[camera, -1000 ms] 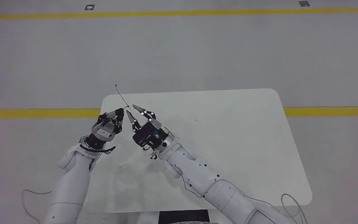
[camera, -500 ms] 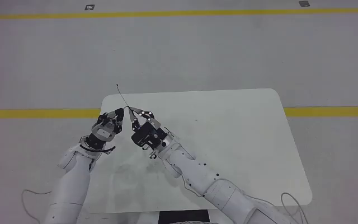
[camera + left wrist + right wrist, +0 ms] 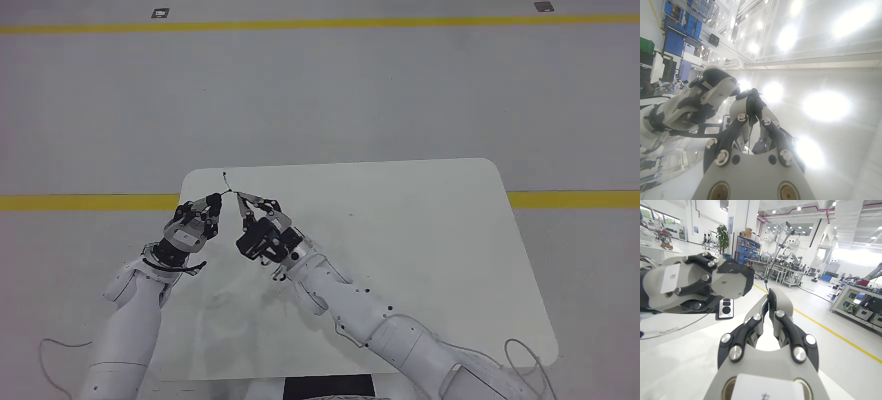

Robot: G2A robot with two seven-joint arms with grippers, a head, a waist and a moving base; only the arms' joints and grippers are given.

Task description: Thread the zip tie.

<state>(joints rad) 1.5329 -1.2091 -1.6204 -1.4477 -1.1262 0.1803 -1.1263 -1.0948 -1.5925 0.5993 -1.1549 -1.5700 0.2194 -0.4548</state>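
1. Place of the zip tie: held in the air above the upper left corner of the desk, left of centre in the top view, strung between both tools and nowhere touching the desk.
2. For the left tool: clenched on the zip tie, with a dark strand pinched at the fingertips in the middle of the left wrist view and trailing down toward the wrist.
3. For the right tool: pads pressed flat together on the zip tie, with a short thin stretch and a small dark knob standing just above the tips at the centre of the right wrist view. Left tool close by in the upper left of that frame, tips near but apart.
4. Handling, as a judgement: very light, thin and springy. Likely to bow or flick sideways under any push along its length. Smooth plastic, so prone to sliding or twisting between pads. Hardly fragile, though easy to kink.
5. Where to hold, as a judgement: close to the free end, leaving only a short stub to steer. Flat faces against the pads, not the edges. Head end gripped by its sides to keep the slot open.
6. Cannot tell from these views whether the tip already sits in the slot.
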